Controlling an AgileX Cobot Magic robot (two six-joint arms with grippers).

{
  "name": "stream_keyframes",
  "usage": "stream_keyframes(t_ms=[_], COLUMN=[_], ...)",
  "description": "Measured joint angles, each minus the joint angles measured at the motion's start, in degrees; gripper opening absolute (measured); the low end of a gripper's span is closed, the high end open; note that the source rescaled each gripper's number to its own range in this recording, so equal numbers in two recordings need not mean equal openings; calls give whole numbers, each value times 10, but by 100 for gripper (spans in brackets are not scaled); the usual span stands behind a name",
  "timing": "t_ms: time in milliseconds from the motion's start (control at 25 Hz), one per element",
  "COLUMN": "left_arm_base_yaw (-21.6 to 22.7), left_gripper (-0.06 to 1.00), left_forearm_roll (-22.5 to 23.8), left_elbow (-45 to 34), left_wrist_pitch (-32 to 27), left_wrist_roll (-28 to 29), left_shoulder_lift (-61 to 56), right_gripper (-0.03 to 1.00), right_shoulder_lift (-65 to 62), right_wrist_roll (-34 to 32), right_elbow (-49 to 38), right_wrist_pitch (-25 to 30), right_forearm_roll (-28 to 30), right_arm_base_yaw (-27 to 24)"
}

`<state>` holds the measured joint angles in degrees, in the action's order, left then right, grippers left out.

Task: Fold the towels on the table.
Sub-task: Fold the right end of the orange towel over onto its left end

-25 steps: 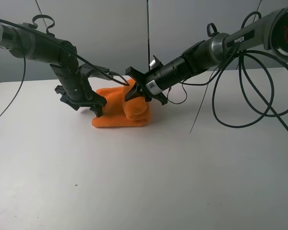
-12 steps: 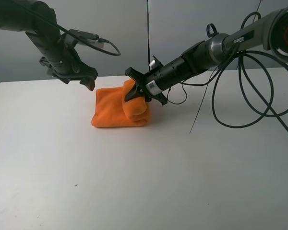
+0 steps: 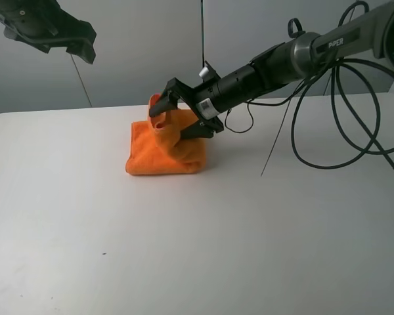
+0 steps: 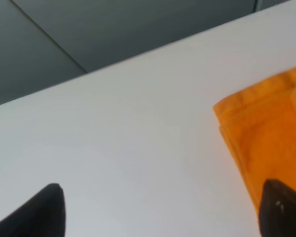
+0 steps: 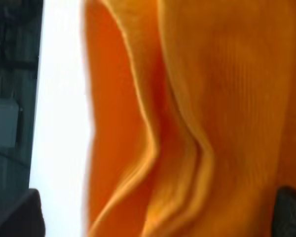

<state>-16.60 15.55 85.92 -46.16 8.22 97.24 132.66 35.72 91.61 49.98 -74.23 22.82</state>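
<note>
The orange towel [image 3: 156, 156] lies folded in a thick bundle on the white table [image 3: 184, 249], at the back centre. My right gripper [image 3: 178, 115] reaches in from the right, jaws spread wide around a raised fold at the bundle's top right. In the right wrist view the towel [image 5: 197, 98] fills the frame between the two fingertips [image 5: 15, 217]. My left gripper [image 3: 52, 39] is open and empty, high above the table at the far left. The left wrist view shows its gripper [image 4: 160, 210] spread wide and a folded corner of the towel [image 4: 266, 143]. No label shows on the towel.
Black cables [image 3: 328, 131] loop down from the right arm onto the table's back right. A thin wire [image 3: 276, 141] slants down to the table right of the towel. A grey wall stands behind the table's far edge.
My left gripper has risen from the towel's left side and moved up and left, clear of it. My right gripper has spread wider and a towel fold now stands up between its jaws.
</note>
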Motion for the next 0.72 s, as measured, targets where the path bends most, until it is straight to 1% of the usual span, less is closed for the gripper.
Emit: stream_keyframes(t_ms=[120,280,320,400,520,560,640,720], left_arm_base_yaw=[0,0,0,0,3,5,17,40], left_gripper=[100,100,100,100,100,100,100,100], left_forearm_roll=[11,15,15,14,3,-5,-38,-86], left_elbow=[26,60,64,67,68,68,58,38], left_wrist_pitch=[-28,-60,-65,-75,-100,-109,-117,-120], left_wrist_roll=[4,6,5,4,0,-4,-15,-38], left_shoulder_lift=[-12,-13,-13,-16,-17,-18,-24,-38], right_gripper=[100,100,100,100,100,100,100,100], right_shoulder_lift=[-17,-30,-34,-48,-77,-88,-111,-137], right_wrist_roll=[1,1,3,4,1,-6,-41,-78], right_elbow=[0,0,0,0,0,0,0,-7], right_wrist_pitch=[4,13,15,18,20,20,20,16], right_forearm_roll=[-13,-24,-24,-4,53,81,151,216], right_arm_base_yaw=[8,32,36,39,22,13,-15,-45])
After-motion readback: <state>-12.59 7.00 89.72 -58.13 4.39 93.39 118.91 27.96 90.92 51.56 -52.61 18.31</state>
